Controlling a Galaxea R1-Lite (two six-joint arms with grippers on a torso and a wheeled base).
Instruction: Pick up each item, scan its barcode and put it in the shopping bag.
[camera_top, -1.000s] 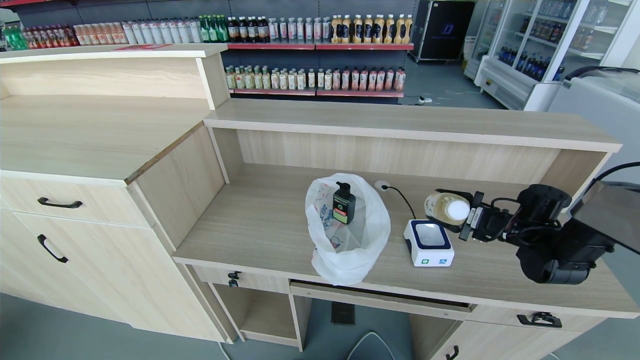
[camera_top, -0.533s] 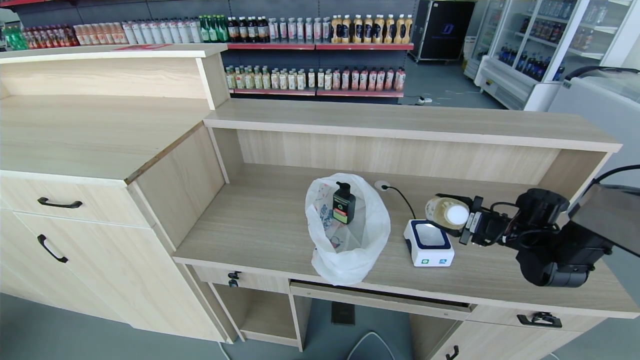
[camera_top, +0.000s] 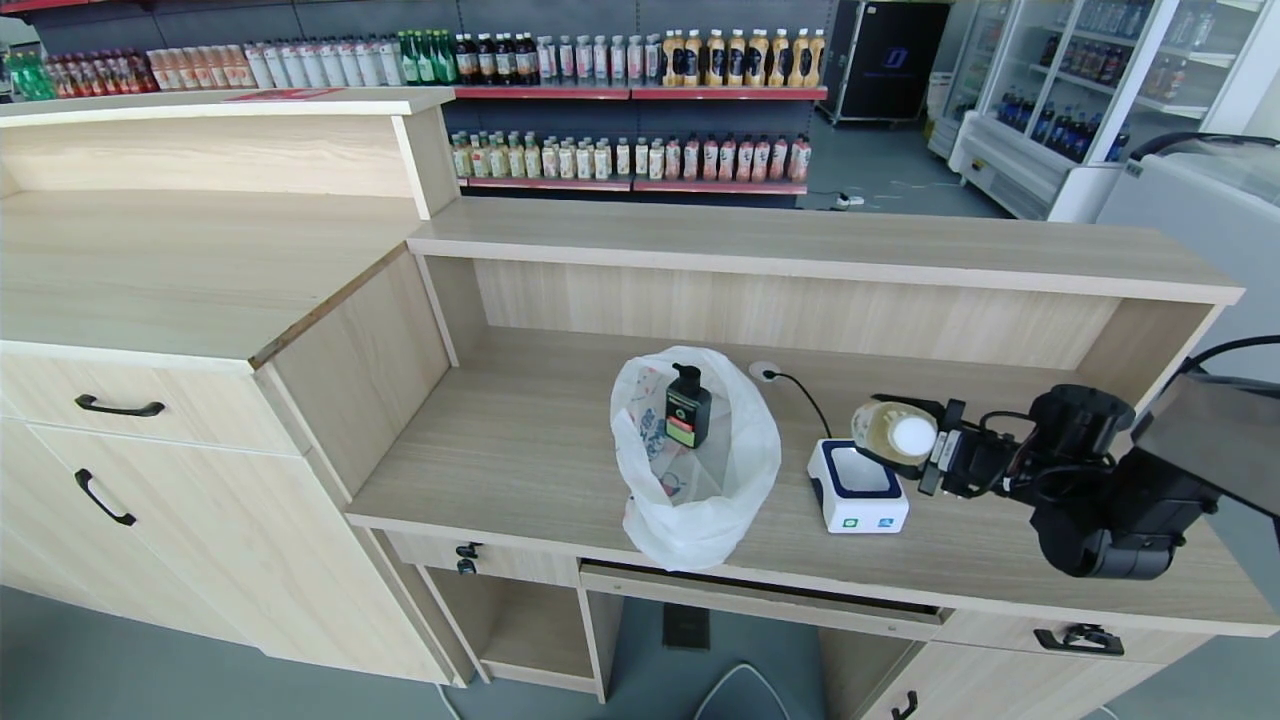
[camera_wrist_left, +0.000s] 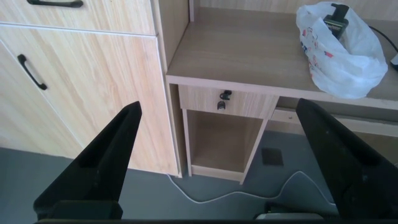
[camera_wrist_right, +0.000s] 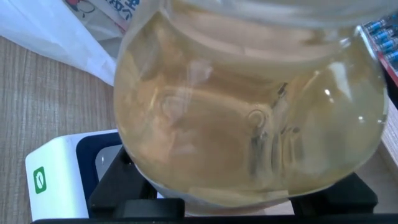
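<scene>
While right gripper (camera_top: 897, 433) is clamped on the bottle (camera_top: 872, 424) sideways, center-right by the scanner (camera_top: 858, 487), its slick round body could twist, hiding the barcode.

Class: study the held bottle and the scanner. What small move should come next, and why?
Probably ease the bottle in the right tool slightly leftward, over the scanner window. It hangs by the scanner's far right corner, not above the glass, so the barcode likely cannot be read there.

The bottle (camera_top: 890, 431) is amber, white-capped — the scanner (camera_top: 858, 486) white, dark-topped — the bag (camera_top: 692, 530) white with red-and-blue print.
</scene>
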